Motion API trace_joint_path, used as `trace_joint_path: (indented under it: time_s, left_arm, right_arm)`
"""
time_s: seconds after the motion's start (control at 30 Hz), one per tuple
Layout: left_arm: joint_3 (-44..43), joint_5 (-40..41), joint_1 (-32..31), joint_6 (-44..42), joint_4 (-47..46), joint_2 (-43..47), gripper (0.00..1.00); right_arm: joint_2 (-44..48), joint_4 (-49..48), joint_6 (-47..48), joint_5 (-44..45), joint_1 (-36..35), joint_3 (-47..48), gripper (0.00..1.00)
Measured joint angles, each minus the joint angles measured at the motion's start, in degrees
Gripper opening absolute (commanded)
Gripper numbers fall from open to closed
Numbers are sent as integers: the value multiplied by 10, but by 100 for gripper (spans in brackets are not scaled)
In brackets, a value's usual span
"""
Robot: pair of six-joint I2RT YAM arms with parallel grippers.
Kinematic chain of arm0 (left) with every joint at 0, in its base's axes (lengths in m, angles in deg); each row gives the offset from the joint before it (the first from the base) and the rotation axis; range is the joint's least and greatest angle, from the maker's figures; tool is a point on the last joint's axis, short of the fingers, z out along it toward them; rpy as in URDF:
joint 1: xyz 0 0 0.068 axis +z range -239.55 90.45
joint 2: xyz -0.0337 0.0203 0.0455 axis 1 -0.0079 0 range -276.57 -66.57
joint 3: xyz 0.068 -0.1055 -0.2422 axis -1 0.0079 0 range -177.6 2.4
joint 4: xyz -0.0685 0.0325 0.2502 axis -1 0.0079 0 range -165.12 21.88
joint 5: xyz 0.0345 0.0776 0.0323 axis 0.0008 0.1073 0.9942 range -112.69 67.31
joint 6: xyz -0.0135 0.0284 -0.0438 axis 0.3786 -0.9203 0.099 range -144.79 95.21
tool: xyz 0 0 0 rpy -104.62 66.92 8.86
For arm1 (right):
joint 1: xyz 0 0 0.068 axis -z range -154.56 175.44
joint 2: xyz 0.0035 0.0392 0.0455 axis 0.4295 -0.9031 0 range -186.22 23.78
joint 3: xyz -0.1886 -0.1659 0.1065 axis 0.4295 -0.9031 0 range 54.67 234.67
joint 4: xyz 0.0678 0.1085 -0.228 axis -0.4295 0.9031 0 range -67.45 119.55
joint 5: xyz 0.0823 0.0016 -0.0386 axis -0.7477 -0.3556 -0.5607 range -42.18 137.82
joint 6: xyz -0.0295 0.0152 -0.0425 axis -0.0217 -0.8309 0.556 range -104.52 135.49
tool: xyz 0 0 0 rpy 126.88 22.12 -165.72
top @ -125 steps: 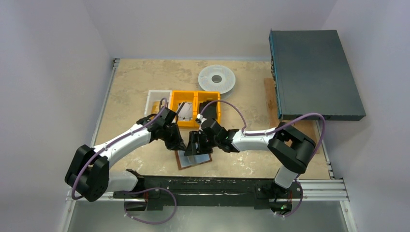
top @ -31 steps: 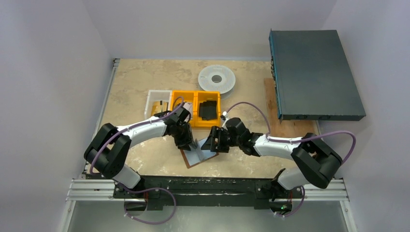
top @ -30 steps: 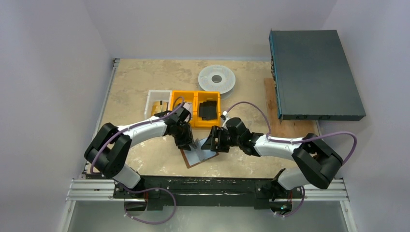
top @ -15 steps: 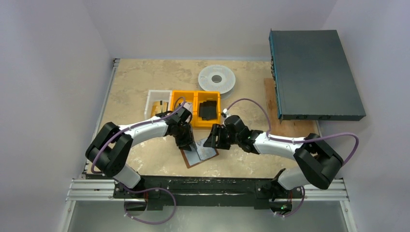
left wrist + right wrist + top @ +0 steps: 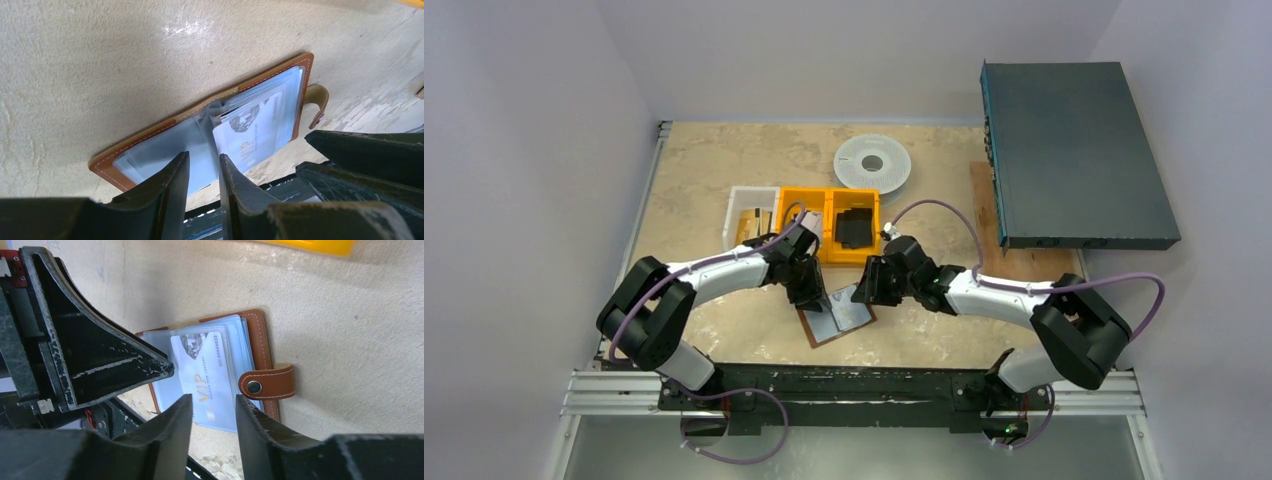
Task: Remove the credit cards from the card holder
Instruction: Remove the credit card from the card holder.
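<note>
At the near edge, the black rail (image 5: pixel 844 385) carries both arm bases. Just beyond it the card holder (image 5: pixel 832 324) lies open and flat on the beige tabletop (image 5: pixel 704 160). Its inner face is up, a brown border framing clear, pale-blue sleeves.

The left tool (image 5: pixel 814 296) comes down over the holder's left half. In the left wrist view its jaws stand a little apart, released, with only the sleeve showing in the narrow gap. Whether the tips press on the sleeve I cannot tell.

The right tool (image 5: pixel 214 399) hangs over the holder's right half, jaws apart and holding nothing. Through its gap shows a whitish credit card (image 5: pixel 202 372) with "VIP" in gold letters. It lies in the top sleeve, and the end nearest the tool seems to stay within the brown edge. More sleeves are stacked beneath — what they hold is not clear. The holder's strap (image 5: pixel 265 384), with a dark snap, curls up at the right edge.

Farther back stand two joined orange bins (image 5: pixel 828 215). The right one holds a flat black item (image 5: pixel 856 228), and a small white bin (image 5: pixel 734 200) sits just beside them on the left. Beyond them lies a white spool (image 5: pixel 873 162). At the far right a large dark box (image 5: pixel 1074 155) rests on a wooden board (image 5: pixel 982 200).
</note>
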Motion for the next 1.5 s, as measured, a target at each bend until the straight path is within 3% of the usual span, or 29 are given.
trace_joint_path:
  time_s: [0.6, 0.97, 1.5]
  left_arm:
    - [74, -30, 0, 32, -94, 35, 24]
    - [88, -36, 0, 34, -107, 66, 22]
    - [117, -62, 0, 40, -177, 37, 17]
  right_arm:
    - [-68, 12, 14, 29, -32, 31, 19]
    - [-69, 11, -1, 38, -56, 31, 16]
    - [-73, 22, -8, 40, -57, 37, 16]
